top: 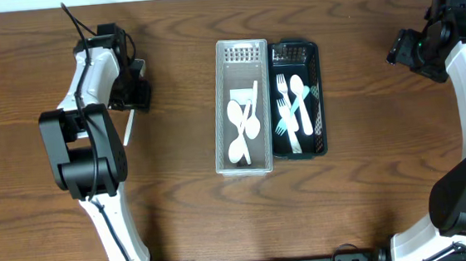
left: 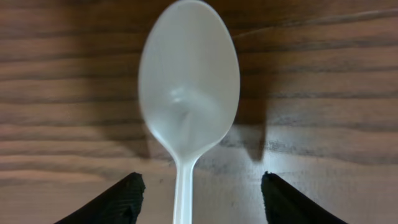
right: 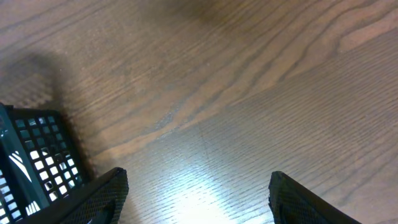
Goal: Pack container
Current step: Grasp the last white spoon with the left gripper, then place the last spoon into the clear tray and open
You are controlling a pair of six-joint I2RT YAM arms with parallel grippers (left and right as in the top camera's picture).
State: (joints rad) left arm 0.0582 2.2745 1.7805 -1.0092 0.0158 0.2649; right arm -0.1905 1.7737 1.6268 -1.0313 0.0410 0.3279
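Observation:
A white plastic spoon (left: 188, 93) lies on the wooden table, bowl away from the camera, with its handle running between the fingers of my left gripper (left: 203, 186). That gripper is open and low over the spoon, apart from the handle. In the overhead view the left gripper (top: 134, 95) is at the far left and the spoon's handle (top: 127, 129) pokes out below it. A white basket (top: 221, 106) holds several white spoons. A black basket (top: 320, 98) beside it holds white and teal forks. My right gripper (top: 402, 50) is open and empty at the far right.
In the right wrist view the right gripper (right: 196, 186) hovers over bare wood, with a corner of the black basket (right: 31, 155) at the left edge. The two baskets touch side by side at the table's middle.

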